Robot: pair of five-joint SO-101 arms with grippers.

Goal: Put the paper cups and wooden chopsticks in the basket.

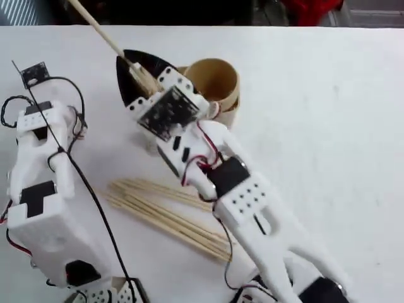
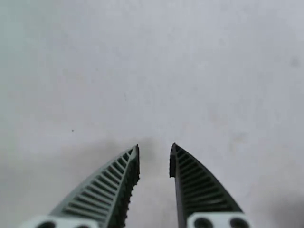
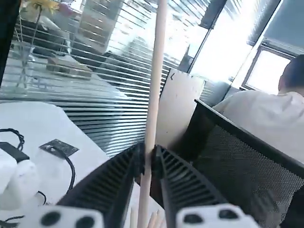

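My right gripper (image 3: 148,154) is shut on one wooden chopstick (image 3: 154,85), which stands up between its fingers. From above, that chopstick (image 1: 101,30) slants up and to the far left, out over the basket (image 1: 129,68), with the right gripper (image 1: 148,81) at the basket's rim. A chair's black mesh back (image 3: 237,161) rises beyond the fingers. Brown paper cups (image 1: 216,81), nested and mouth up, sit in the basket. A loose pile of chopsticks (image 1: 170,213) lies on the table in front. My left gripper (image 2: 154,153) hangs open over bare white table.
The left arm (image 1: 38,183) stands at the table's left side with black cables (image 1: 82,183) trailing beside it. A small black board (image 1: 35,74) lies at the far left. The right half of the white table (image 1: 328,113) is free room.
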